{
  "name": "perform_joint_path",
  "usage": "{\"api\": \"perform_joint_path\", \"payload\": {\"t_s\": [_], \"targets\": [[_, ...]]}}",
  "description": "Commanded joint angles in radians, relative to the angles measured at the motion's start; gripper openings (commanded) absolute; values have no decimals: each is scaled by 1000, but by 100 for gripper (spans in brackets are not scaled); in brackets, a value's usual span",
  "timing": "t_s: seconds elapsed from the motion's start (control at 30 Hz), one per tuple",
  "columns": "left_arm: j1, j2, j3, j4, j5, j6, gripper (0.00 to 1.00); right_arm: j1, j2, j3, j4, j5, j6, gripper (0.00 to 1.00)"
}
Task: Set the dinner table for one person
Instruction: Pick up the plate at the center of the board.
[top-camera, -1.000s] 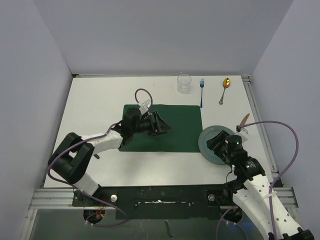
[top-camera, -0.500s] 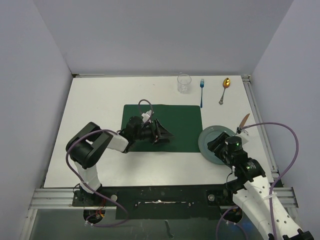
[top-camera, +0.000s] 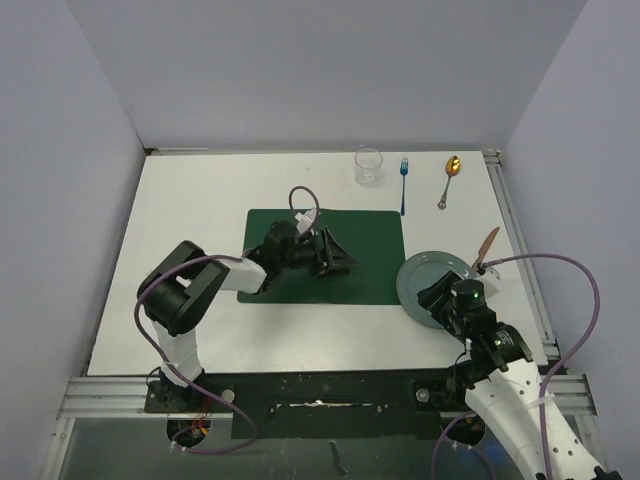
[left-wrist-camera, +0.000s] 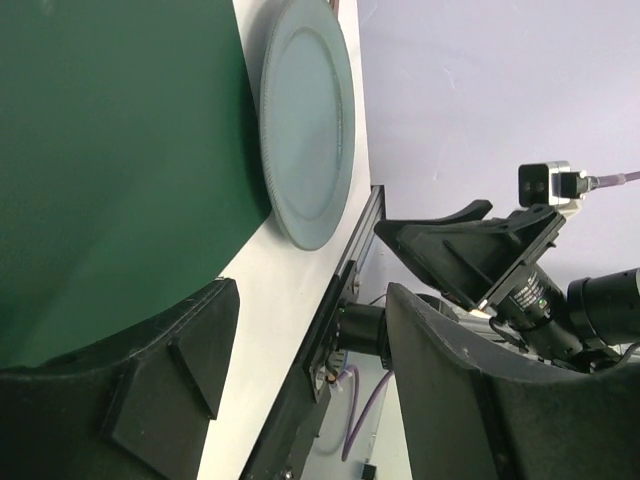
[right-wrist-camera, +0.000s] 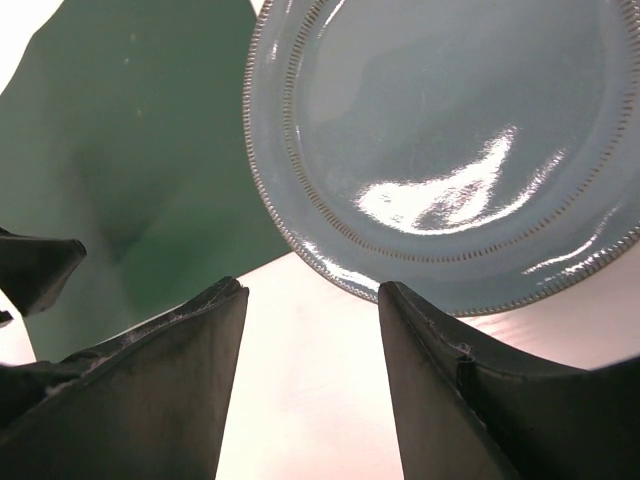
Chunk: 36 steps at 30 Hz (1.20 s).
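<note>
The white dinner table (top-camera: 190, 200) carries a dark green placemat (top-camera: 375, 235) at its middle. A blue-grey plate (top-camera: 428, 268) lies on the table just off the placemat's right edge. My left gripper (top-camera: 345, 258) is open and empty, low over the placemat, pointing toward the plate. In the left wrist view its jaws (left-wrist-camera: 310, 380) frame the table's near edge, with the plate (left-wrist-camera: 305, 120) ahead. My right gripper (top-camera: 430, 297) is open and empty at the plate's near rim. In the right wrist view (right-wrist-camera: 310, 380) the plate (right-wrist-camera: 450, 130) lies just beyond the fingertips.
A clear glass (top-camera: 368, 166), a blue-handled fork (top-camera: 404, 185) and a gold spoon (top-camera: 451, 178) lie along the far edge. A brown-handled utensil (top-camera: 488, 243) lies right of the plate. The metal rail (top-camera: 510, 230) bounds the right side.
My left gripper has moved right across the placemat toward the plate. My right gripper has drawn back slightly toward the near edge of the plate.
</note>
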Motion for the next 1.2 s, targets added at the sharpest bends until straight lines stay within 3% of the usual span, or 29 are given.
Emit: {"api": "perform_joint_path", "payload": {"t_s": [0.0,0.4,0.67,1.17], "targets": [[-18,50,87,-19,-7,47,58,-7,-40,2,-40,48,24,56],[-80,223,315,-56,32,55,58,-6,-134,-27,-128,59,117,56],[-119,285,512,-255,4,150,58,-5,-119,-85,-152,75,169,56],[-181,385,637,-373,-31,204,58,-8,-88,-65,-170,133,205,56]]}}
